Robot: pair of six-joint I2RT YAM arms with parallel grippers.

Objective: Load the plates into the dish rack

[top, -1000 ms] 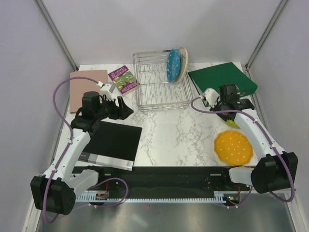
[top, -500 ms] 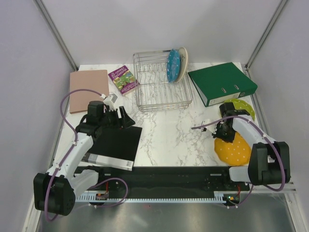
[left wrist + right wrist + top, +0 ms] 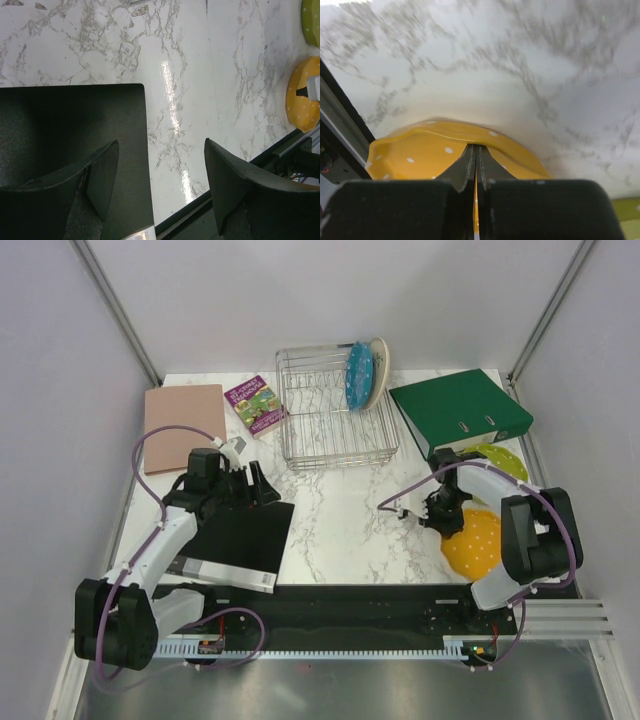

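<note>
The dish rack (image 3: 330, 425) stands at the back middle. The blue plate (image 3: 360, 375) and the cream-and-blue plate (image 3: 379, 365) stand on edge at its right end. The green plate (image 3: 503, 462) lies on the table by the binder, partly behind my right arm. My right gripper (image 3: 443, 515) is shut against the inside of the left rim of the orange plate (image 3: 480, 545), which looks tilted. In the right wrist view the fingertips of my right gripper (image 3: 476, 147) press against the inside of the orange plate's (image 3: 415, 152) rim. My left gripper (image 3: 257, 485) (image 3: 161, 145) is open and empty above the black notebook's corner.
A black notebook (image 3: 235, 535) (image 3: 65, 125) lies front left. A green binder (image 3: 460, 410) lies right of the rack, and a small book (image 3: 255, 403) and a pink board (image 3: 183, 425) lie to its left. The left wrist view shows the orange plate (image 3: 302, 97) and the green plate (image 3: 312, 22).
My right gripper set the green plate down by the binder, moved nearer and left to the orange plate, and pushed against the inside of its rim. The left arm shifted slightly nearer.
</note>
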